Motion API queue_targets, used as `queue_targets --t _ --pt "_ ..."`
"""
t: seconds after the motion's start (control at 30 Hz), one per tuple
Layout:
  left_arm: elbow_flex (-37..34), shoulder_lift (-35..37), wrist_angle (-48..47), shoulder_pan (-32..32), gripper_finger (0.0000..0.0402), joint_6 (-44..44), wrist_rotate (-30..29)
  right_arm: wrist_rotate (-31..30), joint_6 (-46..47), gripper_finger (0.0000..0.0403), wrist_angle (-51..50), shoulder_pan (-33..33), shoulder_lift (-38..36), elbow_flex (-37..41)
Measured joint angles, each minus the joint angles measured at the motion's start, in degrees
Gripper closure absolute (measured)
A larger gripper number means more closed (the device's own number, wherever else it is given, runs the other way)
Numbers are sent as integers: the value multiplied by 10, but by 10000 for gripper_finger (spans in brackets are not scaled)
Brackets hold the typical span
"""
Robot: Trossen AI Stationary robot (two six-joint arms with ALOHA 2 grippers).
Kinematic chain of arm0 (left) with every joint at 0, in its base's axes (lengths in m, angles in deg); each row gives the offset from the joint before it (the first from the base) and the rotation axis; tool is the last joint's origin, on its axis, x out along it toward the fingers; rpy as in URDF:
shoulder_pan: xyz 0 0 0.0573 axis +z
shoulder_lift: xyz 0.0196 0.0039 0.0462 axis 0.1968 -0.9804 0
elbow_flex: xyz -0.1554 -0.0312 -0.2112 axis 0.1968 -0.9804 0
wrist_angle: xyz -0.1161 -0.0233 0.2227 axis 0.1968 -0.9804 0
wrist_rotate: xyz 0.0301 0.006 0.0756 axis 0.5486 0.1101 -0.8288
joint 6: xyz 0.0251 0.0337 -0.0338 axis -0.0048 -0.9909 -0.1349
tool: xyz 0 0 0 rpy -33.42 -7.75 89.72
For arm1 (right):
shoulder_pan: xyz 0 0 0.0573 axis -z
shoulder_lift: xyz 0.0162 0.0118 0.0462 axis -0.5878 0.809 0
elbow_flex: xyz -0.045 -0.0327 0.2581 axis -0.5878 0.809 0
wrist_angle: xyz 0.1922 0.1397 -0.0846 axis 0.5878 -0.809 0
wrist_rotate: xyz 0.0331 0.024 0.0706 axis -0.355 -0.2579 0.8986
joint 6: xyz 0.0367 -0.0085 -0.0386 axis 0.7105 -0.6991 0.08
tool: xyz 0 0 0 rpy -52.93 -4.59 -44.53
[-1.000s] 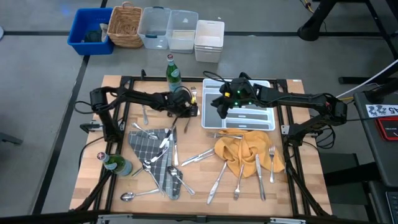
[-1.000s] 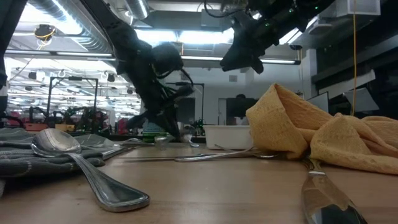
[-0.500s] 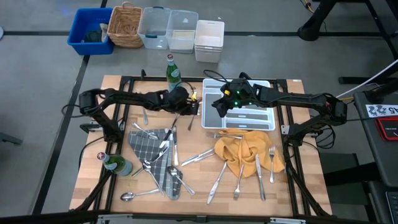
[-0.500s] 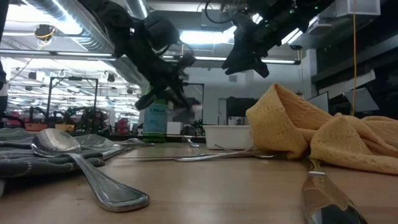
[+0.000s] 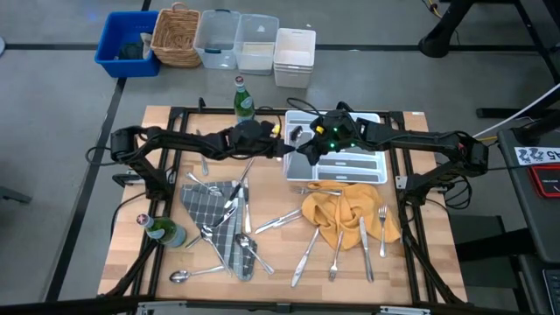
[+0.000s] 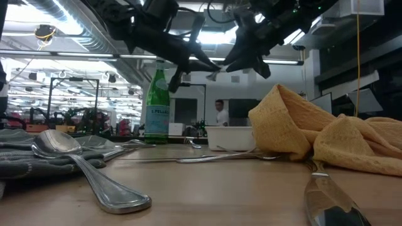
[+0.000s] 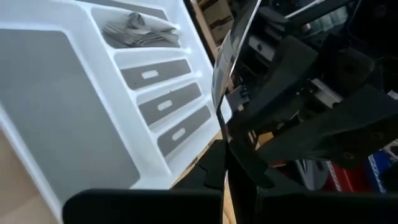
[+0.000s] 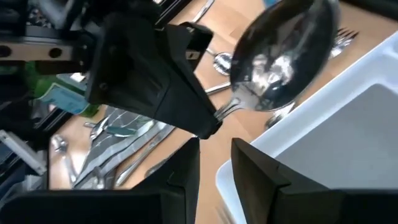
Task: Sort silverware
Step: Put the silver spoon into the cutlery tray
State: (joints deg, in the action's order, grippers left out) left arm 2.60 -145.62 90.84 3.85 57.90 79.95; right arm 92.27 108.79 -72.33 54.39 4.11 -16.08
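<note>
My left gripper point(image 5: 285, 147) is shut on a shiny spoon point(image 8: 283, 56) and holds it in the air by the left rim of the white compartmented tray point(image 5: 378, 118). My right gripper point(image 8: 214, 165) stands open above the tray's left part, facing the spoon, with nothing between its fingers. The low view shows both grippers high up, left gripper point(image 6: 210, 66) and right gripper point(image 6: 248, 53) close together. More silverware point(image 5: 280, 219) lies scattered on the wooden table, partly on two cloths. Some pieces lie in a tray compartment point(image 7: 134, 31). My left gripper pinches the spoon between its two fingers at the handle just behind the bowl point(image 8: 225, 111). The fingers come nearly level from the table's left. The rest of the handle is hidden by the fingers. The spoon is lifted clear, its bowl sticking out past the fingertips.
A green bottle point(image 5: 244, 103) stands at the table's far side and another bottle point(image 5: 166, 232) near its left edge. A grey checked cloth point(image 5: 214, 214) and a yellow cloth point(image 5: 346, 210) lie among the silverware. Bins and a basket point(image 5: 176, 35) stand beyond the far edge.
My left gripper, staying shut, has risen from the table beside the green bottle and gone toward the tray's left rim, tipping up from pointing downward to nearly level. The spoon has come up with it, clear of the table. My right gripper has rolled a little in place.
</note>
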Motion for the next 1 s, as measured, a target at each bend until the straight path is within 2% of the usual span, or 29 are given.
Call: queue_targets --t 0.3,0.5,0.8,1.0 --pt "0 0 0 -22 401 0 5 9 3 309 53 0 0 0" --pt "0 0 11 -36 401 0 5 5 43 309 57 0 0 0" --pt "0 0 19 -30 401 -1 5 117 75 309 63 0 -8 -1" --pt "0 0 29 -28 401 -9 4 109 75 309 5 0 -41 -2"
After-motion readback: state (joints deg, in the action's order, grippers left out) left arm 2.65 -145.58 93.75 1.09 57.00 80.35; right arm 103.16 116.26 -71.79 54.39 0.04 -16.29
